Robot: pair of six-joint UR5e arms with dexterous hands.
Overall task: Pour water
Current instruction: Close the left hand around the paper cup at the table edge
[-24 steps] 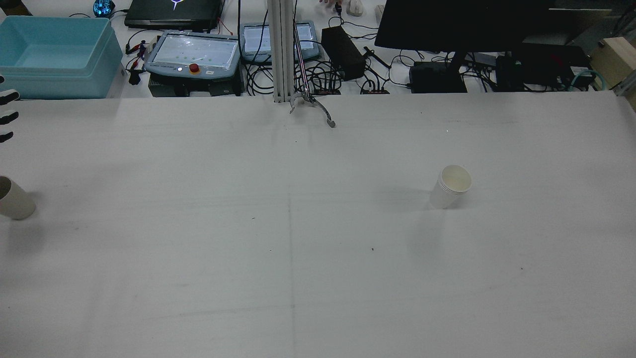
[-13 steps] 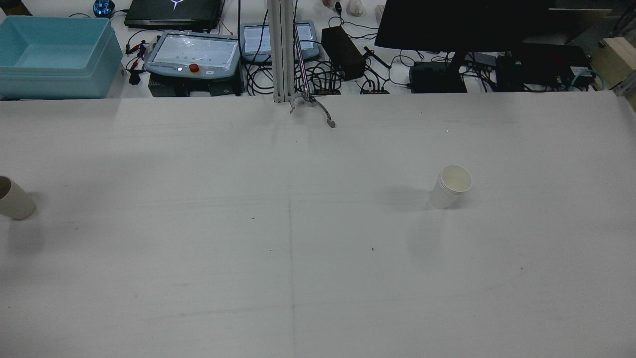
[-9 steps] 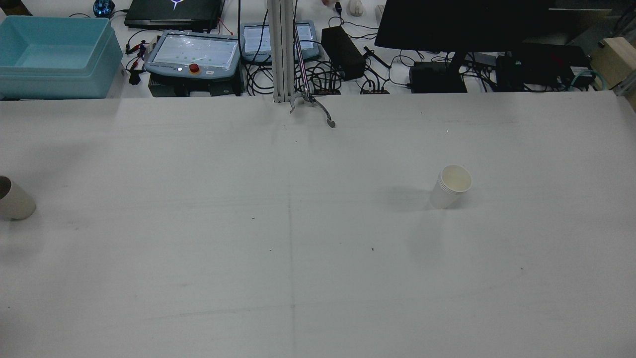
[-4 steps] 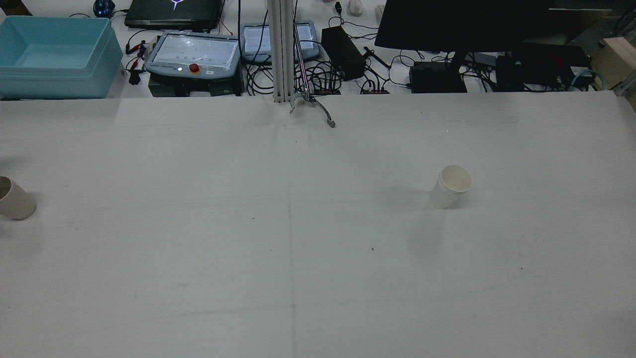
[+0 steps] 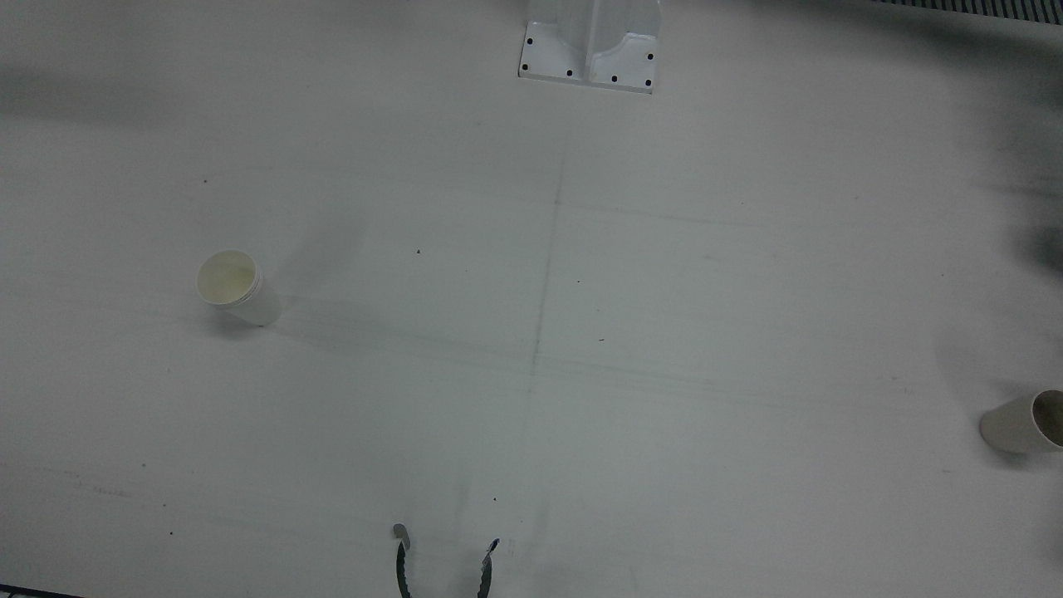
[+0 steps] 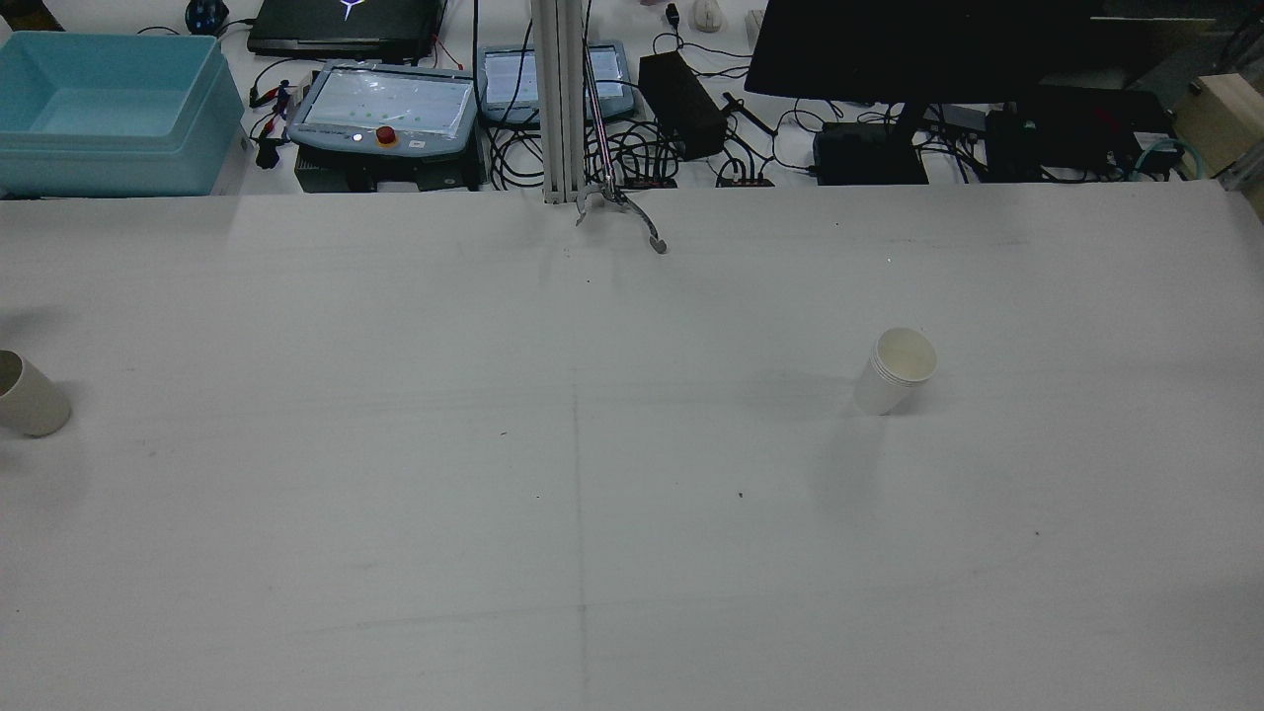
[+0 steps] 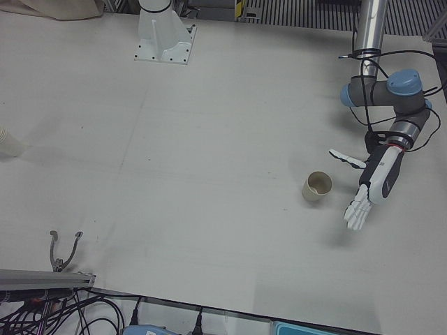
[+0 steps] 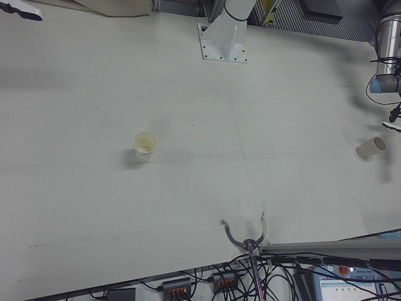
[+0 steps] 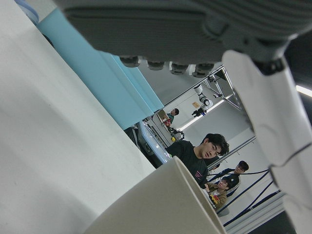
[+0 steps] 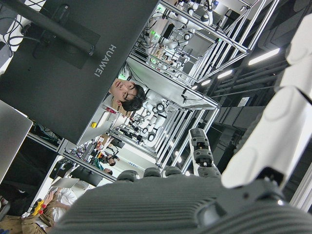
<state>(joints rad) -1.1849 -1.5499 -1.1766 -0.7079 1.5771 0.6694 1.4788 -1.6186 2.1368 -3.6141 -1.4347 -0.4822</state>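
A white paper cup (image 6: pixel 897 370) stands on the table's right half; it also shows in the front view (image 5: pixel 235 286) and the right-front view (image 8: pixel 145 145). A tan paper cup (image 7: pixel 318 186) stands near the left edge, and shows in the rear view (image 6: pixel 30 395). My left hand (image 7: pixel 370 188) is open with its fingers spread, just beside the tan cup and apart from it. The cup's rim (image 9: pixel 161 204) fills the bottom of the left hand view. My right hand (image 8: pixel 22 9) is far from the white cup, at the table's corner, open and empty.
A metal clip (image 6: pixel 622 212) lies at the far edge by the post. A blue bin (image 6: pixel 109 109), teach pendants (image 6: pixel 385 109), cables and a monitor (image 6: pixel 918 49) sit beyond the table. A white pedestal base (image 5: pixel 590 50) is bolted at the robot's side.
My left hand's fingertips, seen earlier at the rear view's left edge, have moved out of that view. Its shadow by the tan cup has faded. Both cups have stayed put.
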